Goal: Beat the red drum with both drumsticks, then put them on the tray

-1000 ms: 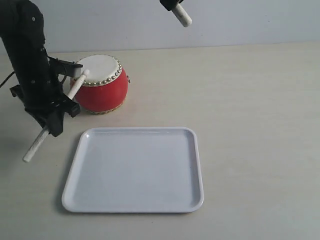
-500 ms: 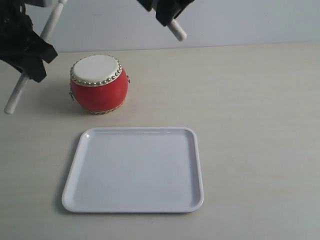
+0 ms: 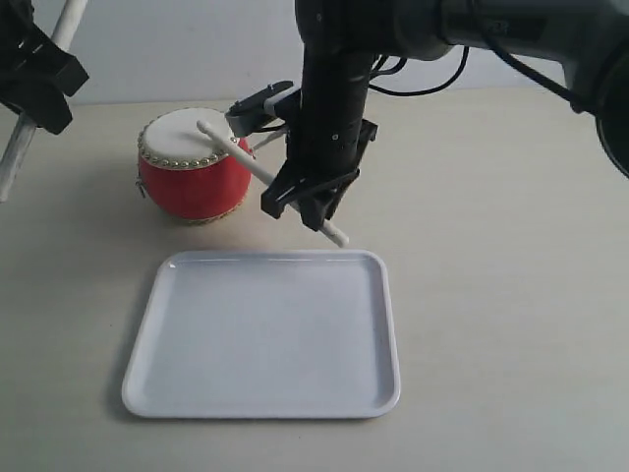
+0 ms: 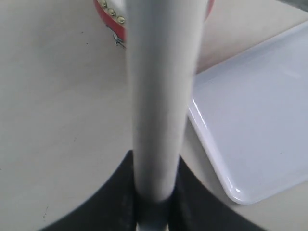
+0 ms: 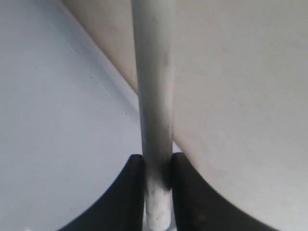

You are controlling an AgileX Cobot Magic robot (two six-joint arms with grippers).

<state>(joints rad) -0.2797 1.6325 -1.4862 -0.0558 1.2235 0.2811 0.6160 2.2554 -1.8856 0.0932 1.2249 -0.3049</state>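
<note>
- The tray [image 3: 265, 334] lies nearest and flat on the table [image 3: 511, 295]. Nothing is in it, and its low rim is free on all four sides.
- To the tray's right the table is bare up to the picture's edge.
- Just beyond the tray's far rim, the right gripper [image 3: 307, 202] hangs from above, jaws pinched on the right drumstick [image 3: 241, 155]. The stick's butt end pokes out above that rim.
- The stick slants up leftward and its tip meets the skin of the red drum [image 3: 192, 167]; I cannot tell whether it actually touches.
- The drum stands upright behind the tray's far left corner, with a strip of table between them.
- At the far left edge, the left gripper [image 3: 44, 84] clamps the left drumstick [image 3: 12, 162], which is held steeply, clear of the drum.
</note>
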